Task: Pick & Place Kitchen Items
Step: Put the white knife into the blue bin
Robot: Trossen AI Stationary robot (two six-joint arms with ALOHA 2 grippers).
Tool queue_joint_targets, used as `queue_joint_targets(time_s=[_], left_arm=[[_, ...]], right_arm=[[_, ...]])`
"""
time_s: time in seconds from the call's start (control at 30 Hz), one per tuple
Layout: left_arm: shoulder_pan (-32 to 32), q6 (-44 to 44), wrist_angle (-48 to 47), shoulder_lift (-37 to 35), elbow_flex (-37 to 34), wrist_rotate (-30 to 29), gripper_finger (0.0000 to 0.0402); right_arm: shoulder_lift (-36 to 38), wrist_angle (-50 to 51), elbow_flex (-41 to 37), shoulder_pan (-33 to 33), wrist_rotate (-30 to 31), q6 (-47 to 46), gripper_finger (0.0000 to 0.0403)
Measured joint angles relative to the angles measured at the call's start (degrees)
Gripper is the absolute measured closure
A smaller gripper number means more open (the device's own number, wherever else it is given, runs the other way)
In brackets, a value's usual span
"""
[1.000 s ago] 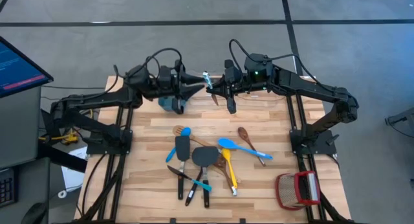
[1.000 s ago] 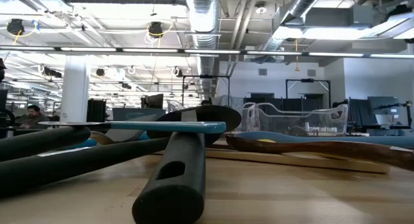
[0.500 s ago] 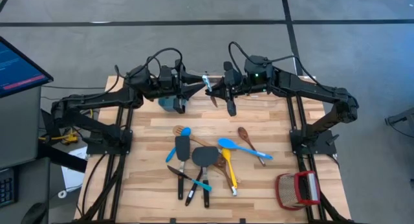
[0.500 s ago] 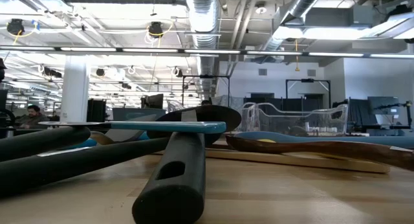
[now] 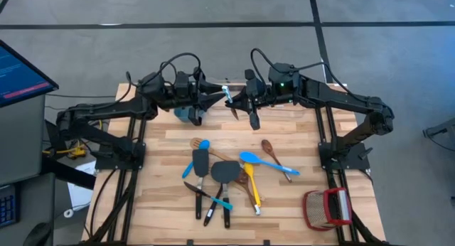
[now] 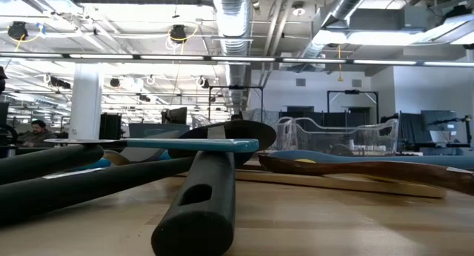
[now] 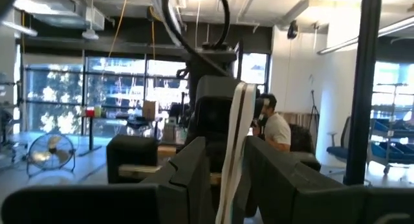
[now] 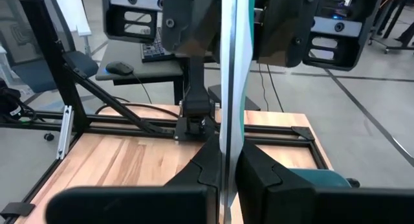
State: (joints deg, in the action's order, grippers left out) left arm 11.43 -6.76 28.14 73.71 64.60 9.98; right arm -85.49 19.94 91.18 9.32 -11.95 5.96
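A wooden table [image 5: 284,203] carries a scatter of utensils [image 5: 224,178] at its middle, in an open workshop. Above the far edge, the right gripper [image 5: 233,99] pinches a blue-tipped utensil [image 5: 227,92] while the left gripper [image 5: 217,97] meets it, fingers half-closed around the handle, seemingly a handover. Next, the left must grip firmly before the right lets go.

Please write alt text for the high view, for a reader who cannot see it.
Seen from above, the left gripper and the right gripper meet at the table's far side, both on one blue-tipped utensil. Several other utensils lie nearer on the wooden table, with a red-and-tan basket at its near right corner.
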Motion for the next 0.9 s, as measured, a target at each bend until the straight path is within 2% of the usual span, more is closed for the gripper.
queue_joint_targets(time_s=[0.23,0.57,0.7,0.9], left_arm=[[-1.7,0.3,5.9,3.2,0.0,0.1,0.0302],[-1.6,0.3,6.7,3.7,-0.1,0.1,0.0305],[-1.6,0.4,6.7,3.7,-0.1,0.1,0.0325],[-1.6,0.8,6.7,3.7,-0.1,0.2,0.0377]], right_arm=[[0.0,0.1,0.0,0.0,0.0,-0.9,0.0385],[0.0,0.4,0.0,0.1,0.0,-1.0,0.0385],[0.0,0.5,0.0,0.1,0.0,-1.0,0.0385],[0.0,0.6,0.0,0.1,0.0,-1.3,0.0385]])
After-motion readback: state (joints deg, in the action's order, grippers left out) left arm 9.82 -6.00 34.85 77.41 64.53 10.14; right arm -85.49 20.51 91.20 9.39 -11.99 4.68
